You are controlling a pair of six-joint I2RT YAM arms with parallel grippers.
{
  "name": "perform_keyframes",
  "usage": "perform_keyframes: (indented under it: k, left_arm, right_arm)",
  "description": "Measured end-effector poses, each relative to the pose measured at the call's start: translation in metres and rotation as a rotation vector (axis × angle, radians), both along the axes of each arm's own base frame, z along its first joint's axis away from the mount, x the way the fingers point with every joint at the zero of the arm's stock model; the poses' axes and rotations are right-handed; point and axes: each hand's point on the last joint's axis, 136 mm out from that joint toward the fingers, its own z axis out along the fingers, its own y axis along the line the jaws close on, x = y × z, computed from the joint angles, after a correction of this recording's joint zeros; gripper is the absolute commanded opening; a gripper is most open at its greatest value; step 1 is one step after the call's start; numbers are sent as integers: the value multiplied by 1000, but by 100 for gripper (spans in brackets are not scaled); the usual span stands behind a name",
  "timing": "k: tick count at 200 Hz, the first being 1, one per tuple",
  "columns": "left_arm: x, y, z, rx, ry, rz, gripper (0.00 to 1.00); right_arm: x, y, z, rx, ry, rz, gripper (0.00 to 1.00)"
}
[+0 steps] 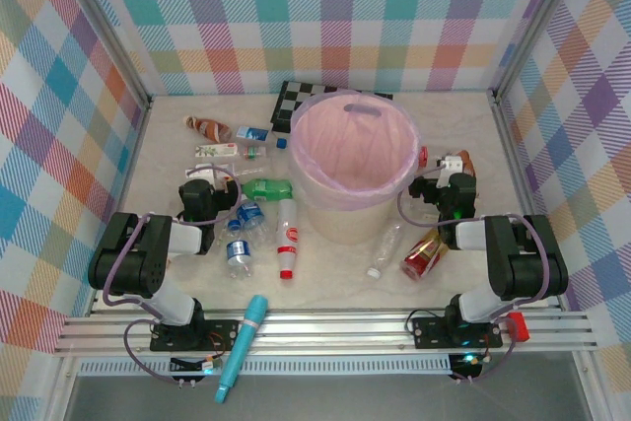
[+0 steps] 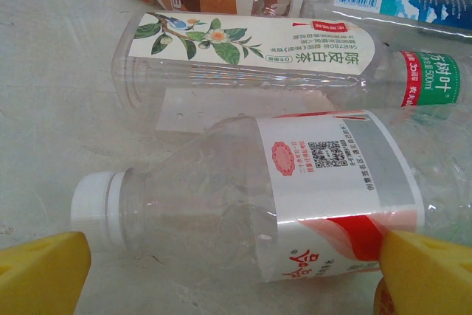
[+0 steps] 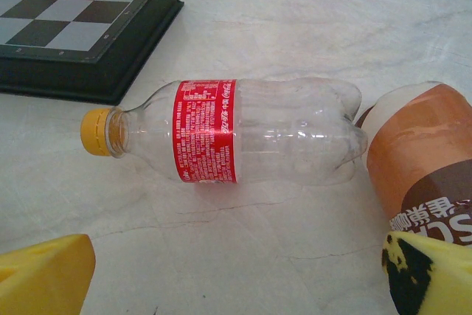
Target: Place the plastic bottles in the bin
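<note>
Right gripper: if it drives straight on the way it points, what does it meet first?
Likely the red-label bottle, lying crosswise ahead of the open right gripper; the brown-label bottle is near one side. Depth unclear.

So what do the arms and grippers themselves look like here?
The left arm and right arm have chunky black joints, pale grey links and looped lilac cables. The left gripper and right gripper have yellow fingers, one on the right black-scuffed.
</note>
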Motion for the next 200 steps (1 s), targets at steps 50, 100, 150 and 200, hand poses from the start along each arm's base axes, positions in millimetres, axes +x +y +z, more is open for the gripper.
perform_keyframes:
  k: [50,100,150,200]
  left_arm:
    - [0,0,0,0,0,-2,100]
    - [0,0,0,0,0,-2,100]
    - [0,0,0,0,1,-2,100]
    - [0,-1,-1,-2,9,-7,100]
  right_arm:
    - [0,0,0,0,0,0,100]
    - [-1,0,-1,5,6,5,99]
    - [-1,0,-2,10,9,8,99]
    - [-1,0,-4,10,24,9,100]
